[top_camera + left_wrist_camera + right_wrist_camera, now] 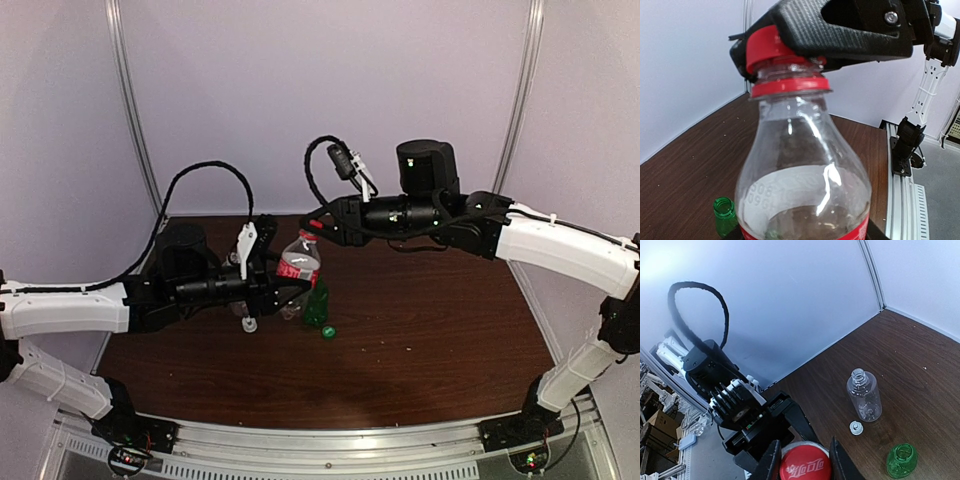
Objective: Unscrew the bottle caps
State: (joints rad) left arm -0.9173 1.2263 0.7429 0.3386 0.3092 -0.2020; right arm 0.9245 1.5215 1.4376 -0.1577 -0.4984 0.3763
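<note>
The small clear bottle with a red label [298, 262] stands tilted above the table, and my left gripper [285, 290] is shut on its body. Its red cap [805, 468] sits on the neck, and my right gripper [805, 462] is shut on it, one black finger on each side. In the left wrist view the bottle [805, 185] fills the frame, with the red cap [764, 47] under the right gripper's fingers [850, 30]. The clear unlabelled bottle [864, 396] stands open, its white cap [856, 428] beside it. The dark green bottle [318, 303] stands open, its green cap [328, 331] on the table.
The brown table [430, 320] is walled by pale panels at the back and both sides. The open green bottle [901, 460] stands close to the held bottle. An aluminium rail [330, 440] with the arm bases runs along the near edge.
</note>
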